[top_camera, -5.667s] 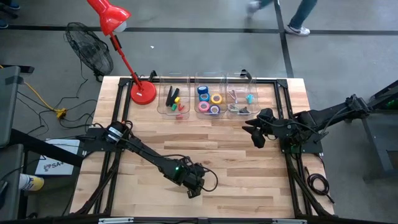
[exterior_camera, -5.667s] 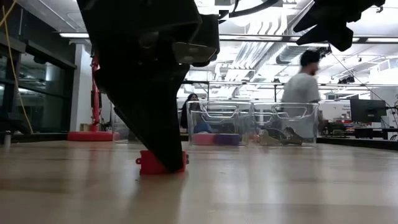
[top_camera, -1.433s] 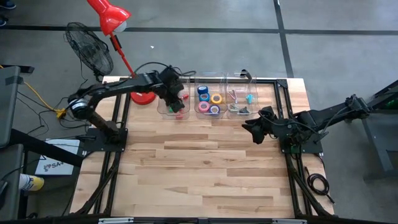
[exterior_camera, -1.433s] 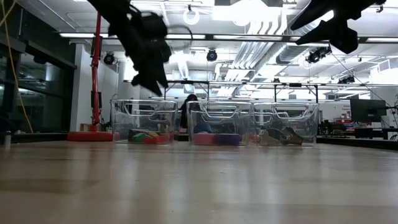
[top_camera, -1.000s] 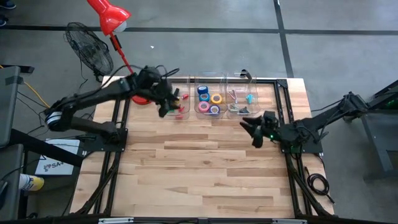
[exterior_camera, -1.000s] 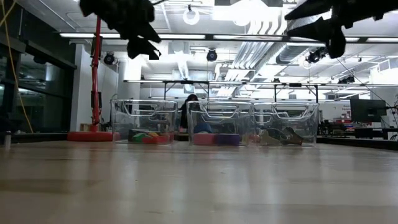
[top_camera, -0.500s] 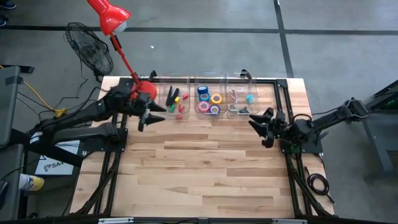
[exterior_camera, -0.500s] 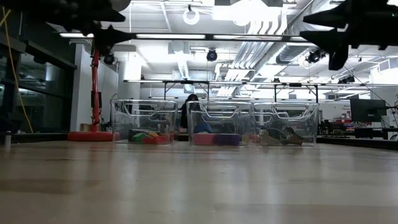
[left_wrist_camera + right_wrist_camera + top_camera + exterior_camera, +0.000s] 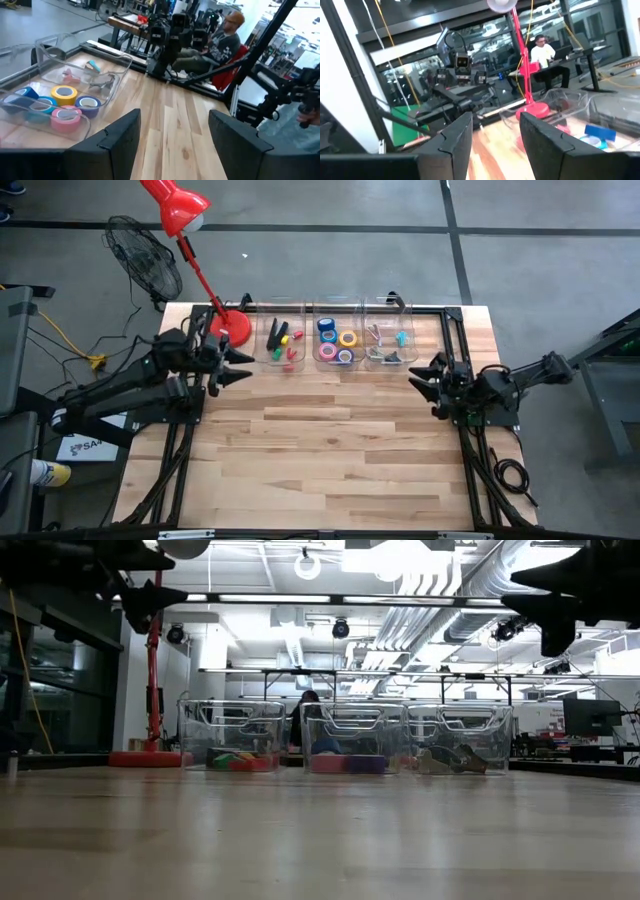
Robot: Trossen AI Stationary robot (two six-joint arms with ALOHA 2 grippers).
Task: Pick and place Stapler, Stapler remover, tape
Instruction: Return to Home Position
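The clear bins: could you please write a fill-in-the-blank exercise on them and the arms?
Of the three bins, the tape rolls lie in the ____ one.
The red lamp base stands beside the ____ bin.
The left end effector and right end effector are both ____, holding nothing.
Missing: middle; left; open.

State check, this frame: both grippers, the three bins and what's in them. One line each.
left gripper: open, empty, raised over the table's left side.
right gripper: open, empty, raised over the table's right side.
left bin: upright, holds small mixed items.
middle bin: upright, holds tape.
right bin: upright, holds staple removers.
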